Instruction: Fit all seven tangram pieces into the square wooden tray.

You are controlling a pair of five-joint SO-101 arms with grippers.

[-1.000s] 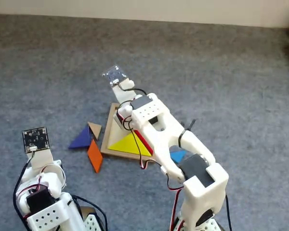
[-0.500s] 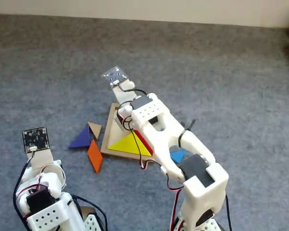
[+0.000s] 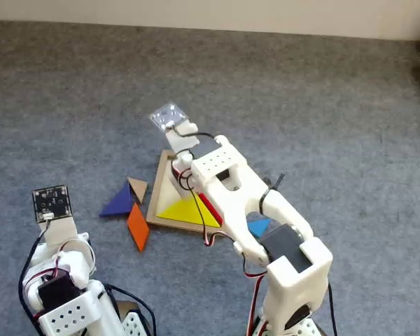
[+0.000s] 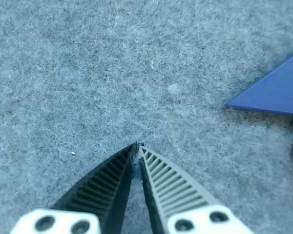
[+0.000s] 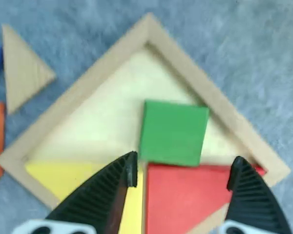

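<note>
High view: grey short-pile carpet [image 3: 301,91] is your whole work surface, with a pale strip of wall [image 3: 266,14] along the far edge. The square wooden tray [image 3: 156,189] lies flat on the carpet, near the middle, and your right arm [image 3: 231,185] stretches over it. The left arm [image 3: 63,280] sits at the near left corner, well apart from the tray.

The right gripper [image 5: 183,170] has its fingers spread wide and hangs over the tray with nothing between them. The left gripper [image 4: 138,146] has its fingers pressed together, tips over bare carpet, pinching nothing.

In the tray:
- The green square [image 5: 173,132] sits near the middle.
- The red piece [image 5: 185,195] touches the green square's near edge.
- The yellow triangle [image 5: 63,178] lies beside the red piece, along the rim.

Out on the carpet:
- The tan triangle [image 3: 138,187], dark blue triangle [image 3: 119,203] and orange piece [image 3: 137,225] are clustered just beside the tray's left rim.
- The light blue piece [image 3: 257,226] lies on the tray's other side, partly hidden under the right arm.

Each wrist carries a small circuit board [image 3: 52,203]. Its markings are too small to read.
</note>
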